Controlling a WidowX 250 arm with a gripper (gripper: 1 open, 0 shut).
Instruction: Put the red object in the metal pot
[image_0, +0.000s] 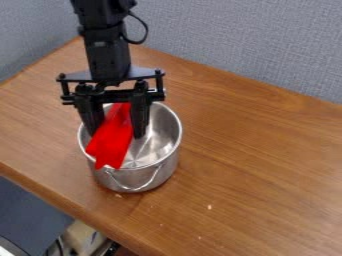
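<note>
Red object (112, 140) hanging right over the metal pot (150, 160), and it's a tilted one, folks: upper end pinched up between the black fingers (139, 112), lower end slanting down toward the pot's near-left rim. Grip looks solid. The fingers are clamped on the red object's top end, one dark finger on each side of it, spread fairly wide because the block fills the gap between them. The gripper (115, 115) points almost straight down, its crossbar level above the pot, the black arm rising up and out of the top of the shot.

Where's the red object in relation to the pot? Its lower part overlaps the left side of the pot's opening from this angle, and the bottom tip sits about level with the rim or a little below it. Whether that tip is inside the wall or just in front of it, I can't call from here. Whether it touches the steel, also can't call.

The metal pot stands upright on the brown wooden worktop (254, 150), near the front edge, shiny inner wall catching the light on the right side, thin wire handle lying against its front. Behind the worktop, a grey-blue wall (254, 40). Bare wood stretches off to the right of the pot.
</note>
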